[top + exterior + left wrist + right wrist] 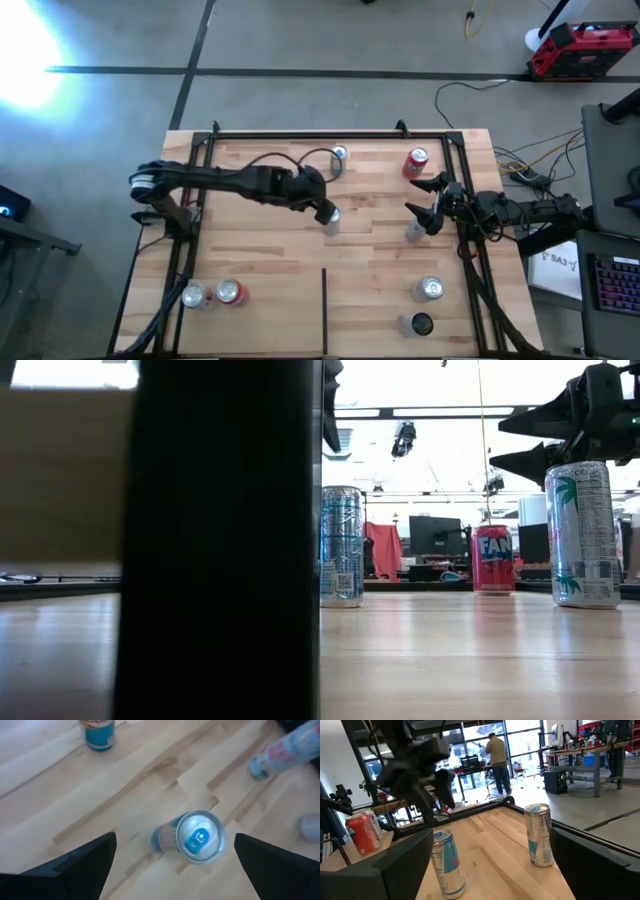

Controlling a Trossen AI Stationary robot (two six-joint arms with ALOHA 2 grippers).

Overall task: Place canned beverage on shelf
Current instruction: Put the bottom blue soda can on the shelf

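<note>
Slim silver-blue drink can (192, 839), upright on butcher-block wooden table (260, 240); spread left gripper (172, 857) overhead, right gripper (428, 208) spread; off-centre descent probably topples it.

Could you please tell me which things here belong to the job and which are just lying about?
Job: shelf; silver can with blue tab; open left pincer above it; open right pincer at the table's right edge.
Lying about: red case on the floor; floor cables; keyboard.
</note>
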